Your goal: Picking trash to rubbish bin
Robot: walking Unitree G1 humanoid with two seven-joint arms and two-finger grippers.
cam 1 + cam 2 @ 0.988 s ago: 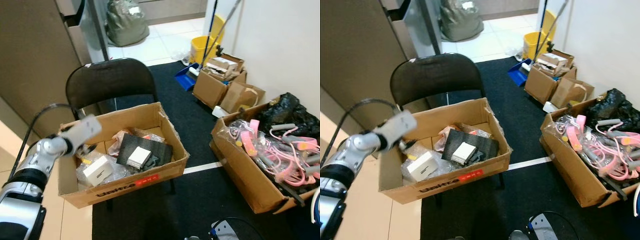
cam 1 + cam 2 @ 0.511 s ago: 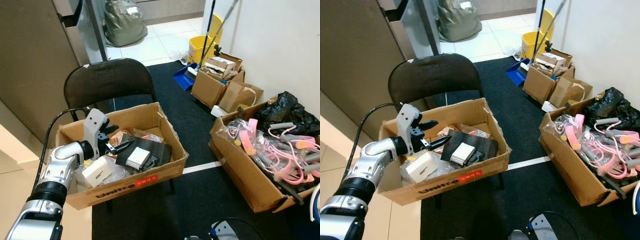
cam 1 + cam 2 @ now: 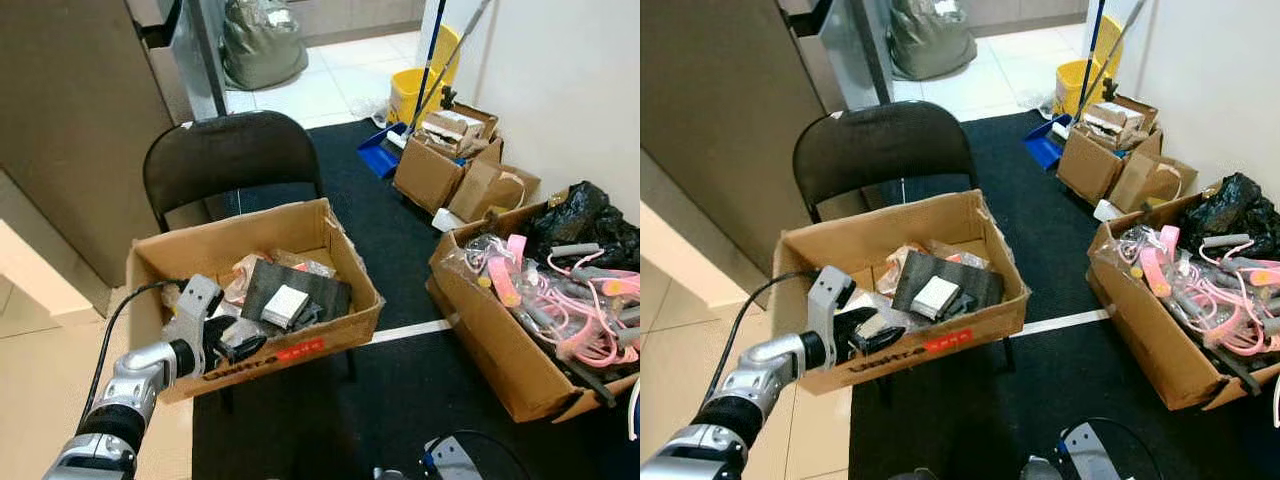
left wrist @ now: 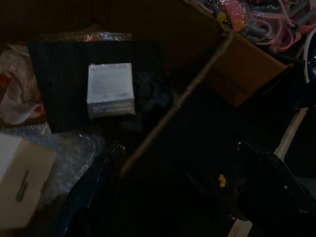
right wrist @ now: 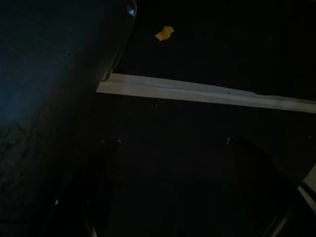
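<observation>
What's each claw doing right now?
Left claw: open, at the cardboard box's front wall, holding nothing.
Right claw: open, empty, above dark floor.

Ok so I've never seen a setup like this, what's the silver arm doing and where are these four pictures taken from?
It is a walking humanoid robot. Two pictures come from the camera in its head, looking down; two dark ones come from cameras on its wrists. The left gripper, fingers open and holding nothing, hovers at the front left corner of a cardboard box on a black folding chair. Inside lie a small white box on a black foam sheet and clear plastic wrap. The right wrist camera faces dark carpet crossed by a white tape line.
</observation>
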